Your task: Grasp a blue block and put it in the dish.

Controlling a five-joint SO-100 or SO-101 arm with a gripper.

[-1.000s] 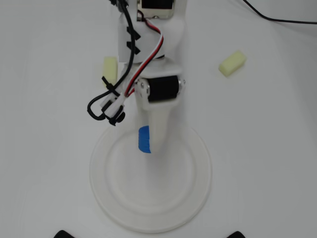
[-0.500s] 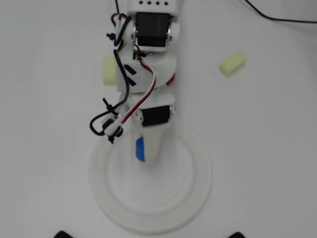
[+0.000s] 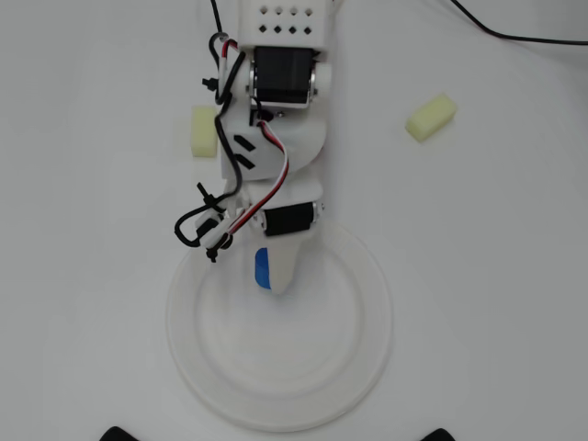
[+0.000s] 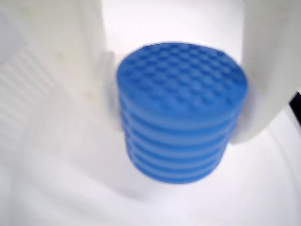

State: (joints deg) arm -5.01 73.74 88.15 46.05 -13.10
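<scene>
The blue block [image 4: 181, 110], a short ridged blue cylinder, fills the wrist view between my two white fingers [image 4: 265, 70]. In the overhead view only a blue sliver of it [image 3: 262, 269] shows beside the gripper [image 3: 271, 276]. The gripper is shut on the block and holds it over the upper left part of the dish [image 3: 363, 358], a large round white plate. The dish's white surface [image 4: 263, 188] lies right under the block in the wrist view. I cannot tell whether the block touches the dish.
A pale yellow oblong block [image 3: 431, 117] lies at the upper right of the overhead view. Another pale yellow block [image 3: 203, 131] lies left of the arm, partly hidden by it. A black cable [image 3: 514, 37] runs across the top right corner.
</scene>
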